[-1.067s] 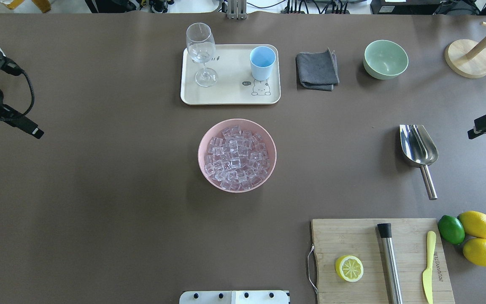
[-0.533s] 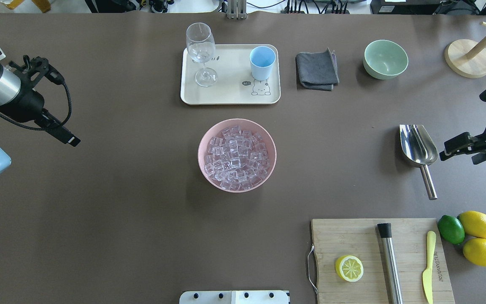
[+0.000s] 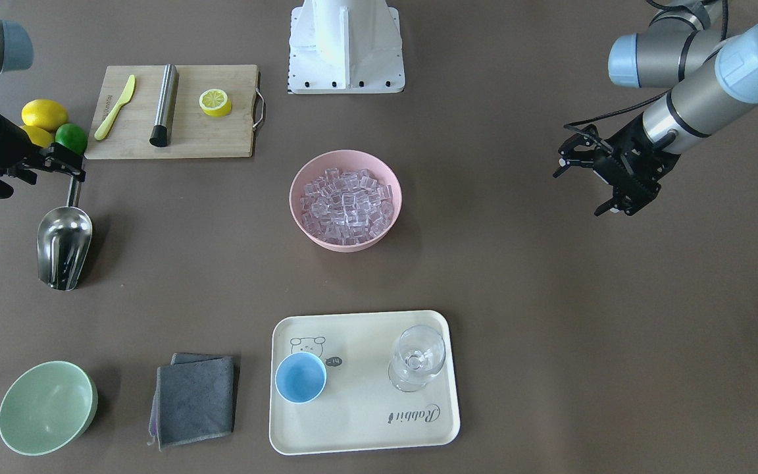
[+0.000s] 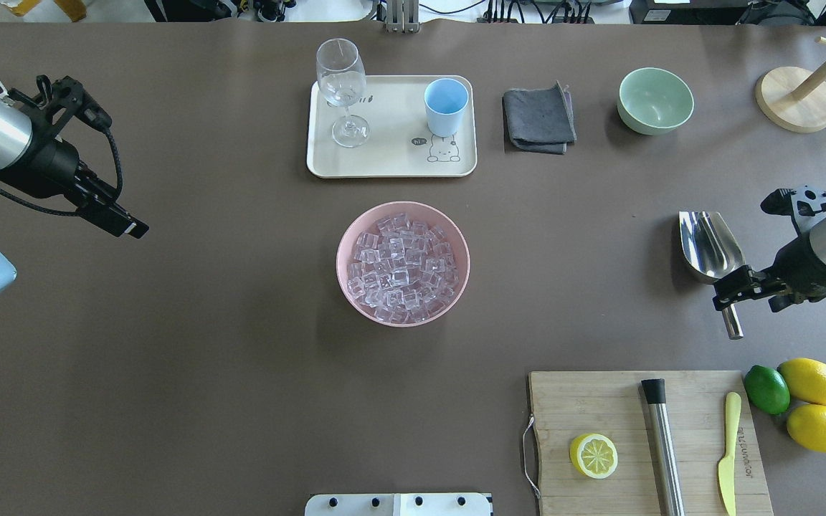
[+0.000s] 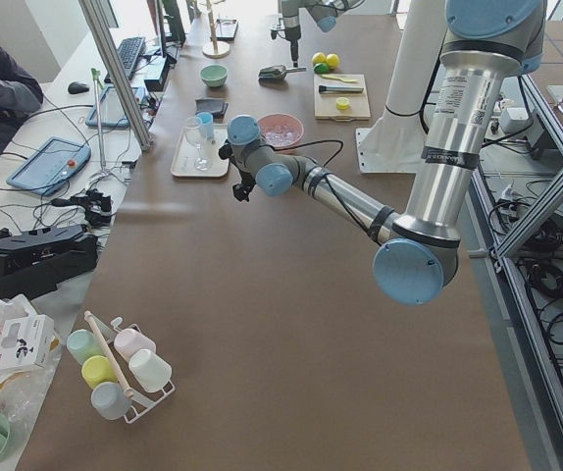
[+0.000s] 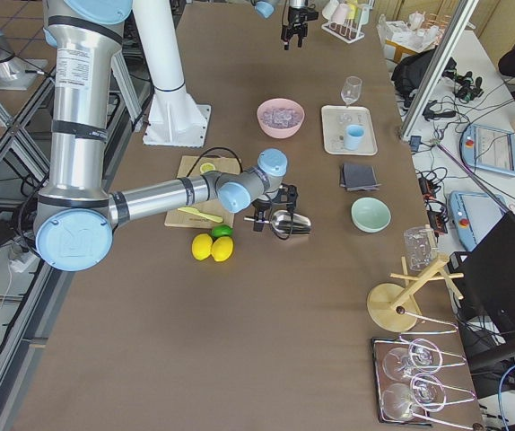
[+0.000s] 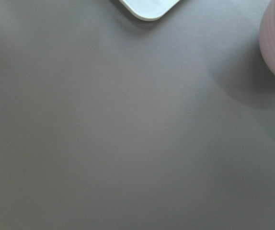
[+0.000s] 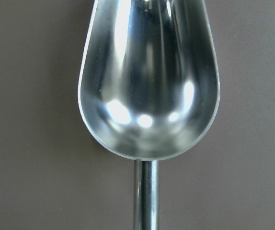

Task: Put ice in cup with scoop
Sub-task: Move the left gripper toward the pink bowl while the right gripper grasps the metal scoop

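The steel scoop (image 4: 710,247) lies flat at the table's right side, trough toward the far edge, and fills the right wrist view (image 8: 149,81). My right gripper (image 4: 743,290) hovers open over its rod handle (image 3: 74,191), touching nothing. The ice (image 4: 402,269) is heaped in a pink bowl (image 4: 347,236) at the centre. The light-blue cup (image 4: 446,106) stands upright and empty on a cream tray (image 4: 391,163) behind that bowl. Over bare table far to the left, my left gripper (image 3: 580,187) hangs open and empty.
A stemmed glass (image 4: 343,86) shares the tray. A grey cloth (image 4: 538,118) and a green bowl (image 4: 655,100) sit at the back right. A cutting board (image 4: 599,401) with a lemon half, a steel cylinder and a yellow knife is front right, beside lemons (image 4: 814,401).
My right arm has swung in from the right edge and come down over the scoop's handle. My left arm has come further into view from the left edge.
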`<state>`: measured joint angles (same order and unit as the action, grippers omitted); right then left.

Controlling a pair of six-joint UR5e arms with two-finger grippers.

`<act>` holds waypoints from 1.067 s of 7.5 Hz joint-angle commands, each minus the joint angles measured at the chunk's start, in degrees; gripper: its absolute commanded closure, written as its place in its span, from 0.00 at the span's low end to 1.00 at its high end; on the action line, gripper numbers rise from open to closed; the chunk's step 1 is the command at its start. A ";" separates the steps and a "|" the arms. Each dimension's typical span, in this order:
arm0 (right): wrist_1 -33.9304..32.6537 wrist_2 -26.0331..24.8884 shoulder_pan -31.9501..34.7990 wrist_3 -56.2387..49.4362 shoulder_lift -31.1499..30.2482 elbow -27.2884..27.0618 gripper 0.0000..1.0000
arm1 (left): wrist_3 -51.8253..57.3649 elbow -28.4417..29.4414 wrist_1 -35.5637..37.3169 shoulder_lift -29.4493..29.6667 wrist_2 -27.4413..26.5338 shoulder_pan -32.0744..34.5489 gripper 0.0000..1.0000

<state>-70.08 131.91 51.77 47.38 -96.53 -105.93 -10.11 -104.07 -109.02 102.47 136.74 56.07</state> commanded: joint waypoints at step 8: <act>-1.11 -4.38 -4.57 2.19 0.91 2.13 1.00 | 3.87 16.03 -56.49 -0.27 -14.04 -18.17 0.02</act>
<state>-71.27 127.74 47.22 49.57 -95.64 -103.83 -7.39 -96.96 -149.59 101.53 125.81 41.30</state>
